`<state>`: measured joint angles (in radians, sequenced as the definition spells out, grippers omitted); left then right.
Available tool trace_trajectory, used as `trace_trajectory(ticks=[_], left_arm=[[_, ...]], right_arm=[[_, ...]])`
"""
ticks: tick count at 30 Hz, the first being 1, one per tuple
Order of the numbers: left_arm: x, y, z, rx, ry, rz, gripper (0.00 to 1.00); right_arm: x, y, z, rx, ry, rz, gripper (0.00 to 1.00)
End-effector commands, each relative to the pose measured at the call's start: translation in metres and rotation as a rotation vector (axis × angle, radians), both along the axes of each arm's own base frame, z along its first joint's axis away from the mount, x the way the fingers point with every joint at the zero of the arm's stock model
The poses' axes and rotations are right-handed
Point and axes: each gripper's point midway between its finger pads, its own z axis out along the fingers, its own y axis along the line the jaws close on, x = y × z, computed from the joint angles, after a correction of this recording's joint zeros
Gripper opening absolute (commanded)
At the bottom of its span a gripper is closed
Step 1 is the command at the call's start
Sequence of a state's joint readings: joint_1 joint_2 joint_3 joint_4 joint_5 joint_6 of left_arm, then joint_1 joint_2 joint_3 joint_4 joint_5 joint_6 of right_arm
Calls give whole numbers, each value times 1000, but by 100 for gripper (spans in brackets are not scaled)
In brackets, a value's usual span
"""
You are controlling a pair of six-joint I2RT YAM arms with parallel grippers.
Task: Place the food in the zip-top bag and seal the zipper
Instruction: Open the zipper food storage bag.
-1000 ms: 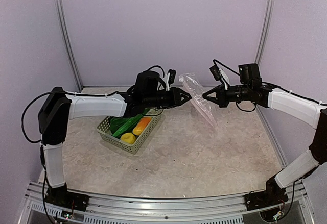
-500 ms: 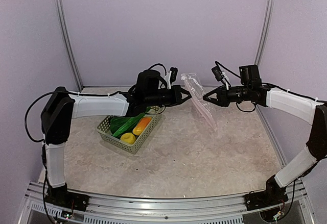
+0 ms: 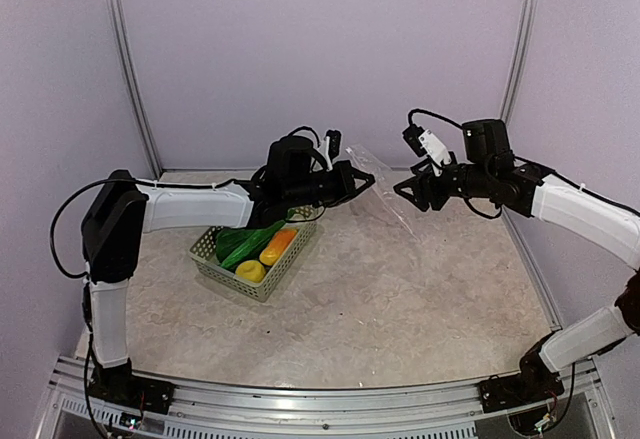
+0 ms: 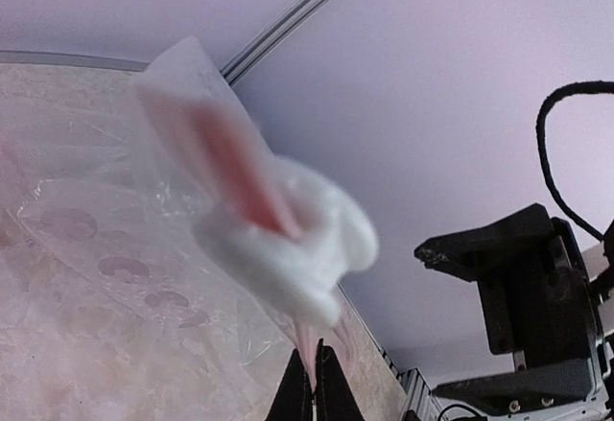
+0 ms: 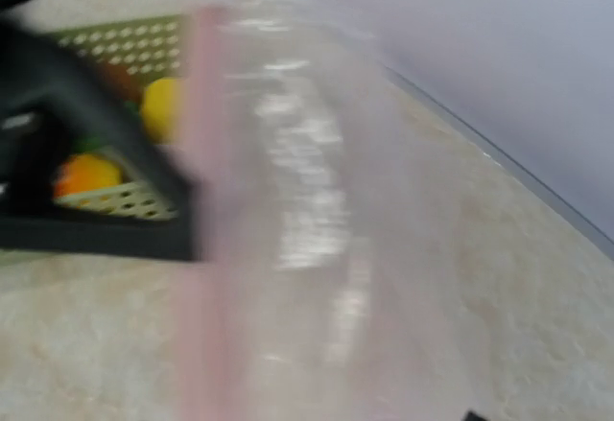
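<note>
The clear zip-top bag (image 3: 385, 197) hangs in the air between my two arms, above the table's back half. My left gripper (image 3: 366, 177) is shut on its edge; in the left wrist view the black fingertips (image 4: 299, 385) pinch the film under the blurred bag (image 4: 144, 248). The zipper shows as a pale pinkish strip (image 5: 203, 277), blurred. Just right of the bag, my right gripper (image 3: 399, 189) stands open and holds nothing. The food (image 3: 262, 247), with yellow, orange and green pieces, lies in the pale green basket (image 3: 208, 255).
The basket sits left of centre on the marbled table (image 3: 400, 299). Metal frame posts (image 3: 128, 69) and lilac walls close in the back and sides. The right arm's black wrist (image 4: 532, 287) looms close to the left gripper.
The right gripper has opened and let go of the bag, rising slightly. The left gripper has shut on the bag's edge and now carries it alone; the bag swings and blurs.
</note>
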<state>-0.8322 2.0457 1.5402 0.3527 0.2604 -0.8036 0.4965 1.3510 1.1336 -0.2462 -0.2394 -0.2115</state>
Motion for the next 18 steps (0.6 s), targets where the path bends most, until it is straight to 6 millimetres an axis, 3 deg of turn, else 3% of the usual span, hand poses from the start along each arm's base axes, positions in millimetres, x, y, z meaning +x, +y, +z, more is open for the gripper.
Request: trace_trajectory(ticks=[1,18], left_arm=[[7,-7,14,-50,-3,22,0],[-6,-15,1,-33,35,-41,0]], right_arm=[[-4,1,-22,-169,-28,-18,67],[38,-3,-25,-216,-97,-164,37]])
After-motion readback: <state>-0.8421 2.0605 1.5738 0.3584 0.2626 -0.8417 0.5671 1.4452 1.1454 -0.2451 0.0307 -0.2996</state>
